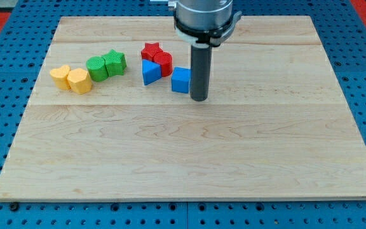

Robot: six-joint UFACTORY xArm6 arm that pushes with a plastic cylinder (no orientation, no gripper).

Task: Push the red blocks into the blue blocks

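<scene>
My tip [198,98]: bare rod, no pincer to read; near the blue cube [180,80] at its right. Red star [150,50], red cylinder [163,62] against blue triangle [150,72].

My arm ends in a wide, round grey metal housing [203,13] with a black ring around its lower edge. Below that ring a short black collar narrows into a straight, smooth, dark grey rod [199,67], whose blunt flat end is my tip [198,98].
</scene>
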